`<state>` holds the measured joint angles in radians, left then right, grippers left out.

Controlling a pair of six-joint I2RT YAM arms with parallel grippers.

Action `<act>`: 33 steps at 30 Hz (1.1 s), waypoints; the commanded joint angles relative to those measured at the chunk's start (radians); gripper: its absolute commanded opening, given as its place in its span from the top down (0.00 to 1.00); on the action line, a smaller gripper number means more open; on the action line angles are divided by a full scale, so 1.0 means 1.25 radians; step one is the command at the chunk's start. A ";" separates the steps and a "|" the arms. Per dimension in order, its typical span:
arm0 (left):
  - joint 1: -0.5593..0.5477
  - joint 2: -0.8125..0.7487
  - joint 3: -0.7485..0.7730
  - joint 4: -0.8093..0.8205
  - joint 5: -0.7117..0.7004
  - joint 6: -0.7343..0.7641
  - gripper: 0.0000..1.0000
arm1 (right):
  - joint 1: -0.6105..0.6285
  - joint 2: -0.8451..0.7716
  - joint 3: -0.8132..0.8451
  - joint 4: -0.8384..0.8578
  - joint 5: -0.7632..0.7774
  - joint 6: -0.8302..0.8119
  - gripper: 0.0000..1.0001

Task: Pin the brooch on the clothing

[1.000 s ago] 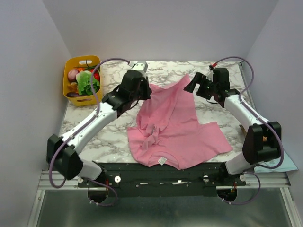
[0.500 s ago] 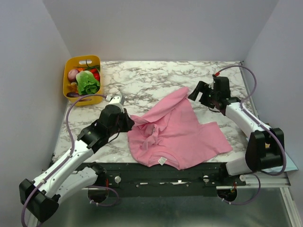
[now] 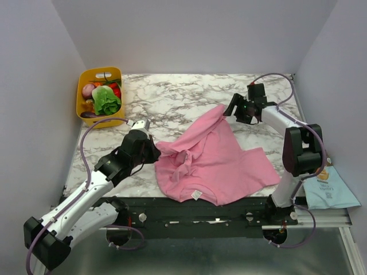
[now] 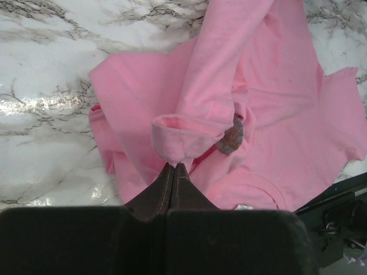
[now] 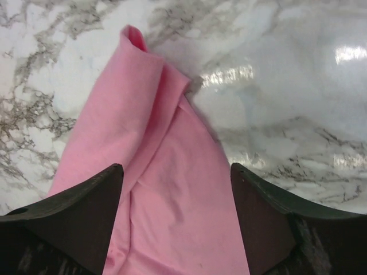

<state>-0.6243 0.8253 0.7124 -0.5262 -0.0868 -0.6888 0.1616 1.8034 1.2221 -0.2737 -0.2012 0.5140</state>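
Note:
The clothing, a pink T-shirt point(image 3: 215, 152), lies crumpled on the marble table point(image 3: 172, 100), its white label point(image 3: 196, 195) at the near edge. In the left wrist view the brooch point(image 4: 230, 139), a small grey-brown disc, rests on the shirt beside a rolled sleeve cuff point(image 4: 183, 134). I cannot pick it out in the top view. My left gripper point(image 3: 155, 150) point(image 4: 174, 165) is shut, its tips pinching the cuff's edge at the shirt's left side. My right gripper point(image 3: 232, 107) point(image 5: 176, 169) is open and empty just above the shirt's far corner point(image 5: 143, 86).
A yellow basket point(image 3: 84, 112) of vegetables stands at the far left corner. A blue snack bag point(image 3: 324, 186) lies off the table's near right edge beside the right arm's base. Grey walls close in the left, right and back.
My left arm swung back from the shirt's far edge to its left sleeve. The shirt's far corner dropped away from the right gripper, which has since shifted slightly back and left.

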 commanded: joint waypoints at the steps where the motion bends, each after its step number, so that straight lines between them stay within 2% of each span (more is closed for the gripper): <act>1: -0.005 0.011 0.024 0.007 -0.015 0.010 1.00 | -0.007 0.081 0.135 -0.075 -0.035 -0.011 0.23; 5: -0.005 0.012 0.019 0.022 -0.003 0.011 1.00 | -0.005 0.130 0.189 -0.093 -0.033 0.006 0.32; 6: -0.005 0.012 0.019 0.025 -0.002 0.011 1.00 | -0.007 0.140 0.193 -0.093 -0.028 0.012 0.36; 7: -0.005 0.012 0.017 0.027 -0.002 0.011 1.00 | -0.008 0.145 0.197 -0.094 -0.028 0.013 0.45; 8: -0.005 0.013 0.015 0.028 -0.002 0.012 1.00 | -0.008 0.153 0.199 -0.094 -0.032 0.021 0.46; 18: -0.005 0.009 0.004 0.036 0.001 0.011 1.00 | -0.014 0.209 0.222 -0.095 -0.043 0.031 0.47; 19: -0.005 0.007 0.004 0.037 -0.002 0.011 1.00 | -0.014 0.214 0.227 -0.094 -0.045 0.032 0.47; 20: -0.005 0.006 0.002 0.036 -0.002 0.011 1.00 | -0.015 0.226 0.238 -0.095 -0.052 0.033 0.53; 25: -0.005 0.006 -0.003 0.041 0.001 0.009 1.00 | -0.018 0.272 0.283 -0.103 -0.087 0.043 0.57; 33: -0.005 0.006 -0.007 0.041 0.002 0.009 1.00 | -0.025 0.323 0.337 -0.133 -0.097 0.050 0.57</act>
<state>-0.6243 0.8433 0.7120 -0.4953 -0.0864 -0.6819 0.1417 2.1777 1.6066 -0.3977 -0.2966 0.5617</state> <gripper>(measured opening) 0.008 0.435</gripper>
